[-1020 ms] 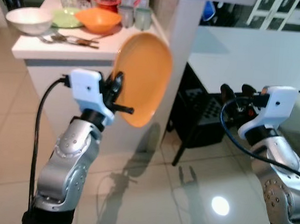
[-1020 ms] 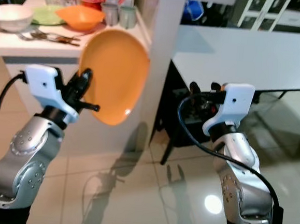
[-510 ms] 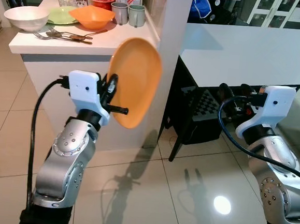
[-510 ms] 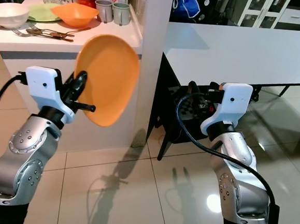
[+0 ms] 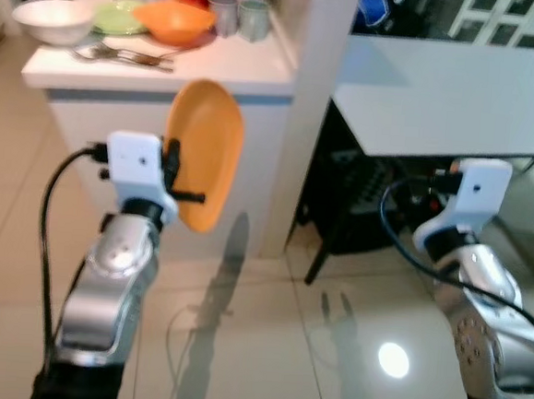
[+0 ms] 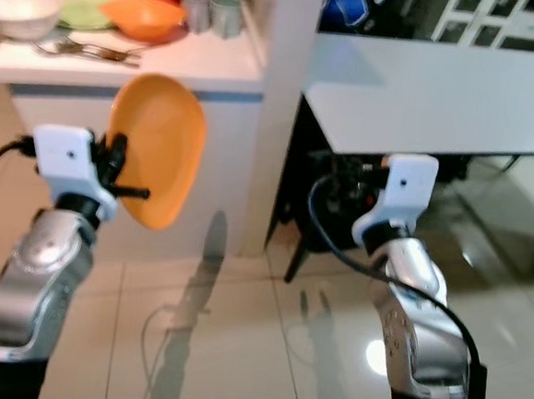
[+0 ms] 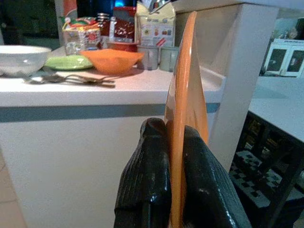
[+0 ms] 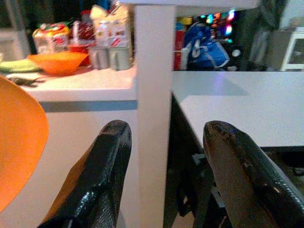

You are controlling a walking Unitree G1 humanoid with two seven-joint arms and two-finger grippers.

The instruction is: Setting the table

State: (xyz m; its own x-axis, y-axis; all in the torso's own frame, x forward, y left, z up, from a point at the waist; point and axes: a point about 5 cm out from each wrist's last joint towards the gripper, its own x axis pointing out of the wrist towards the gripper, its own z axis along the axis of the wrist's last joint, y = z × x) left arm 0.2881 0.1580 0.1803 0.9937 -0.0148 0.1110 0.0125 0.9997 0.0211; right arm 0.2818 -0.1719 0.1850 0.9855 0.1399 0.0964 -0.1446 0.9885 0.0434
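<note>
My left gripper (image 7: 172,135) is shut on the lower rim of an orange plate (image 5: 204,153), which stands on edge in front of a white counter (image 5: 231,67). In the left wrist view the plate (image 7: 187,80) runs straight up between the two black fingers (image 7: 149,156). My right gripper (image 8: 166,142) is held up at the right, open and holding nothing, facing the white pillar (image 8: 153,95) and a white table (image 5: 460,95). On the counter lie a white bowl (image 5: 52,18), a green plate (image 5: 119,17), an orange bowl (image 5: 173,21), two cups (image 5: 241,17) and cutlery (image 5: 121,55).
The pillar (image 5: 310,120) stands between the counter and the table. A dark crate (image 5: 354,206) sits under the table's near edge. Cartons and jars (image 7: 137,28) stand at the back of the counter. Glossy tiled floor (image 5: 265,347) lies in front of me.
The head view has shifted and blurred. The plate now shows narrower, turned more edge-on, and sits lower against the counter front. The left gripper keeps its hold; the right stays open.
</note>
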